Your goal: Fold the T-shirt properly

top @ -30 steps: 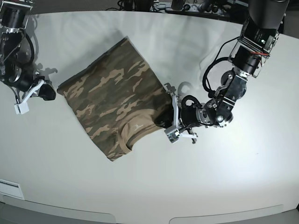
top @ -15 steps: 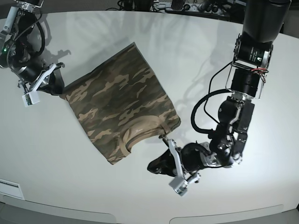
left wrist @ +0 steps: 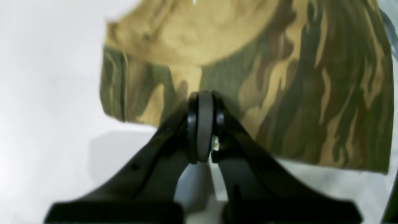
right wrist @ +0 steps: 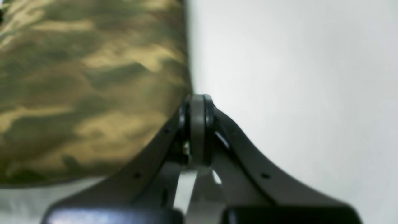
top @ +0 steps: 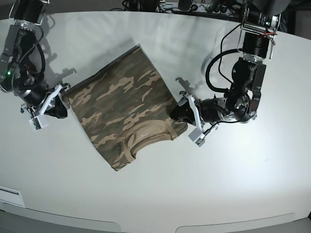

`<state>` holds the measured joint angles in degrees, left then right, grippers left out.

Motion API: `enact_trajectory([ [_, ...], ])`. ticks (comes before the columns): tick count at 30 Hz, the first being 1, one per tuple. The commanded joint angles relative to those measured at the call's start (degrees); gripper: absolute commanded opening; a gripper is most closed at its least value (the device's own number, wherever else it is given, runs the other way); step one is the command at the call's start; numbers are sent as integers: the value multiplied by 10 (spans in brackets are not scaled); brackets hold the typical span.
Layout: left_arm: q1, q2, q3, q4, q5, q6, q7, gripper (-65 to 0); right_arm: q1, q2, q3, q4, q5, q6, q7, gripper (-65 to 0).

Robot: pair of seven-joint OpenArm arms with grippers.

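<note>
The left claw (top: 181,113) is closed, its two black curved fingers (left wrist: 203,124) pressed flat together with nothing between them, the tips over the T-shirt's hem next to the collar side. The right claw (top: 57,104) is closed too, its dark fingers (right wrist: 197,130) meeting in one narrow edge just at the cloth's border at the far corner, and holding nothing.

The worktop (top: 160,189) is the largest thing in view: a broad, smooth, matte white surface with a rounded front edge, bare apart from soft shadows of the arms.

The T-shirt (top: 124,109) lies flat on it near the middle, between the two claws, folded into a slanted, roughly four-sided bundle. Its cloth is soft and thin, printed in streaky camouflage of olive green, brown and tan. The wrist views are blurred, but they show the streaks running in long, ragged bands (left wrist: 311,93).

The collar (top: 146,137) sits at the bundle's lower end: a plain tan band curving in an arc, with a small pale mark on the tan patch inside it.
</note>
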<state>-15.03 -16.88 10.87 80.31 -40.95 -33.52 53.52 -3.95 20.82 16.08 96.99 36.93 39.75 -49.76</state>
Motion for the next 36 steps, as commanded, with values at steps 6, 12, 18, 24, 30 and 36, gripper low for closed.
enact_trajectory([
  [6,-19,-6,69,-11,124,31,-104,-650,-1,9,-59,0,4,3,5,-650],
  [12,-90,-3,162,-120,169,35,-168,-650,-44,9,-59,1,32,3,4,-650],
  [18,-151,37,221,-196,191,33,-197,-650,-99,8,-59,2,49,3,-4,-650],
  [24,-179,57,221,-197,201,20,-197,-650,-137,-2,-50,23,-2,-10,-6,-650],
  [30,-202,52,220,-193,167,20,-135,-650,-144,-2,-12,77,5,-49,-1,-650],
  [36,-207,14,182,-131,34,11,-66,-650,-144,-2,38,160,129,-7,14,-650],
])
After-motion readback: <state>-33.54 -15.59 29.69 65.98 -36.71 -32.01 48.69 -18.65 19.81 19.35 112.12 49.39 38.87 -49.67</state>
